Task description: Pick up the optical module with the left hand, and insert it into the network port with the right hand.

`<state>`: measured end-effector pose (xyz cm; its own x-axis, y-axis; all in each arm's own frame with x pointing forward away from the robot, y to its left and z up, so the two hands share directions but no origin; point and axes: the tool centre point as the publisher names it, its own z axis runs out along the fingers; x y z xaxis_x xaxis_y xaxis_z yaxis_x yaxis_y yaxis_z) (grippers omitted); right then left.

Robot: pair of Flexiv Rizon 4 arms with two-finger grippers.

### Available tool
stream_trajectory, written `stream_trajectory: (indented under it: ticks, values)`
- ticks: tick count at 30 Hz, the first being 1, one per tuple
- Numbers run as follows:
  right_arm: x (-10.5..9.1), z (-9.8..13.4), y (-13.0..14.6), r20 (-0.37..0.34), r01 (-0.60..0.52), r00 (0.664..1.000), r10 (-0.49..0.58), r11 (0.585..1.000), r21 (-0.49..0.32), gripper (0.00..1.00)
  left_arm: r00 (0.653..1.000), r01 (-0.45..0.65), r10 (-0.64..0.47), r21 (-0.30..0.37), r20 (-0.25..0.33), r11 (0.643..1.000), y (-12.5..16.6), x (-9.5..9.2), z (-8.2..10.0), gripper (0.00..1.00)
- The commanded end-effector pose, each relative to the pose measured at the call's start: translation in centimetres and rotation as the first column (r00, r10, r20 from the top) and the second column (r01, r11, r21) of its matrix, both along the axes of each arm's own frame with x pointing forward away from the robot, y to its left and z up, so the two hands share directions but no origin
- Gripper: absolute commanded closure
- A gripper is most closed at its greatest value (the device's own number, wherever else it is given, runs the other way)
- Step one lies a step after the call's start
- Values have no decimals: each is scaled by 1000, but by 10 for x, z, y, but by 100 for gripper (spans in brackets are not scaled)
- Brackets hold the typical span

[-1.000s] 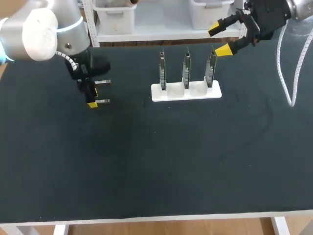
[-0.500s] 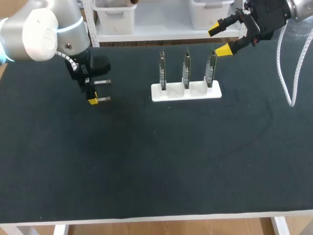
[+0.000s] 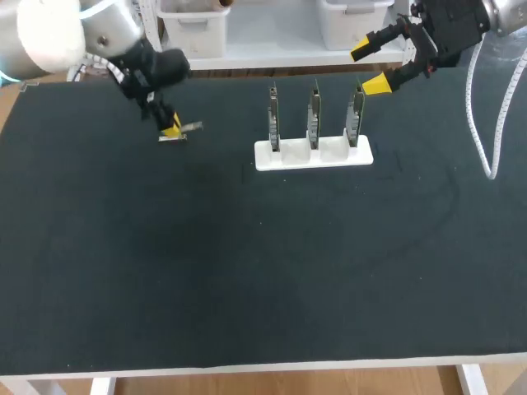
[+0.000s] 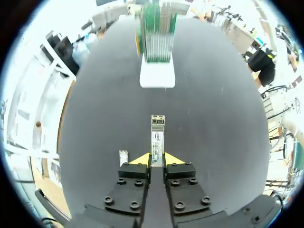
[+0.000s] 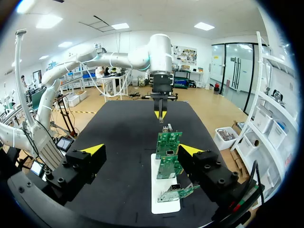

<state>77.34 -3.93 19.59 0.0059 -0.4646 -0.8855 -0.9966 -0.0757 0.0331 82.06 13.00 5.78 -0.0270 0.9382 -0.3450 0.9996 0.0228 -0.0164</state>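
Above the table (image 3: 247, 271), left hand (image 4: 156, 160) holds optical module (image 4: 157, 135) horizontally.

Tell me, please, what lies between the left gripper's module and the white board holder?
Only bare black tabletop, seen in the left wrist view: the optical module points straight at the white holder.

The optical module's (image 4: 157, 135) rear end, the end away from the white stand (image 4: 157, 77), is hidden between the left gripper's (image 4: 156, 160) fingers. Detail on the stand's boards (image 3: 313, 115) is too small to tell.
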Motion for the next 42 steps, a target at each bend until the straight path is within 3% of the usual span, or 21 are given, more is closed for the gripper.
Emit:
stream_trajectory:
  ticks: [1,3,35,38,42]
  values:
    - [-1,0,0,1,2,1000,-2,1000,-1,0,998,60,-58,-187,15,981,-1,-11,2,100]
    - [-1,0,0,1,2,1000,-2,1000,-1,0,998,64,-64,-214,7,975,-6,-11,-2,100]
    - [-1,0,0,1,2,1000,-2,1000,-1,0,999,52,-54,-214,-5,975,-8,-10,-4,100]
    - [-1,0,0,1,2,1000,-2,1000,-1,0,999,32,-31,-165,9,986,-16,3,5,100]
    - [-1,0,0,1,2,1000,-2,1000,-1,0,997,66,-62,-99,42,993,-29,26,37,100]
